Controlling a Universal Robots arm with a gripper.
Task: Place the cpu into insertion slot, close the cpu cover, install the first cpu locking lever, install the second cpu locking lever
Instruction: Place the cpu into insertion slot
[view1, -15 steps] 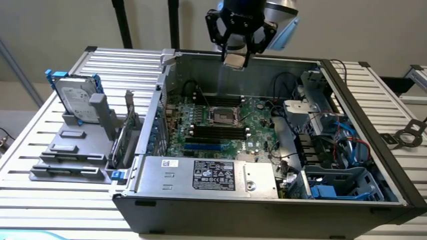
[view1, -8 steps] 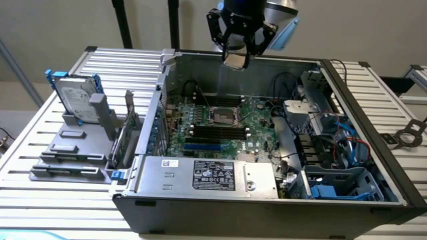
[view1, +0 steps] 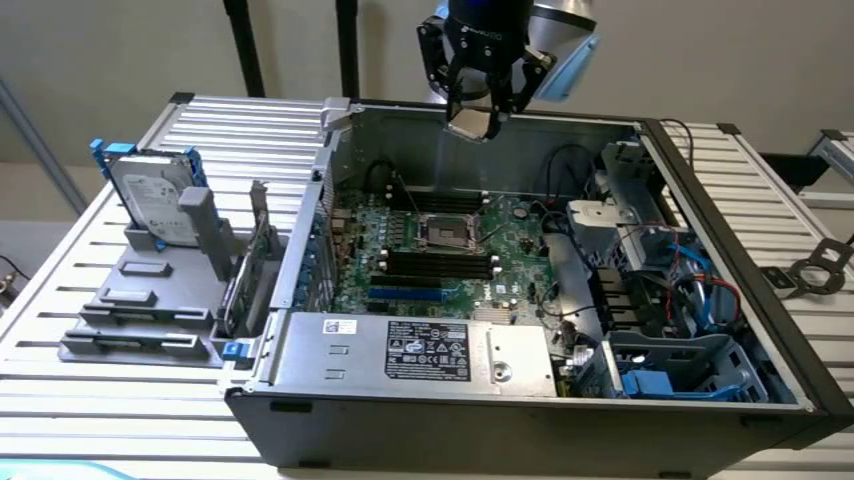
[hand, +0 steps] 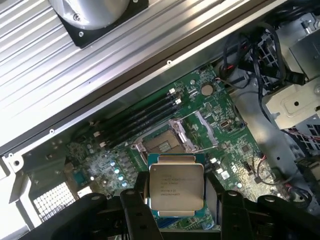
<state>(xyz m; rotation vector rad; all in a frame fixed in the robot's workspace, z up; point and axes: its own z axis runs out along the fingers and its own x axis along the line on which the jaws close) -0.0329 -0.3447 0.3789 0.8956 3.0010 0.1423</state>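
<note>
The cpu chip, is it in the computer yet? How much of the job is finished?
Nothing is finished yet. In hand: the gripper holds the cpu in the air over the open computer case. Left: the insertion slot on the green board is empty, and the cpu cover stands flipped open beside it, so nothing is locked down.

Nothing legible — print on the cpu (hand: 176, 186) and the power-supply label (view1: 427, 350) is too small.
</note>
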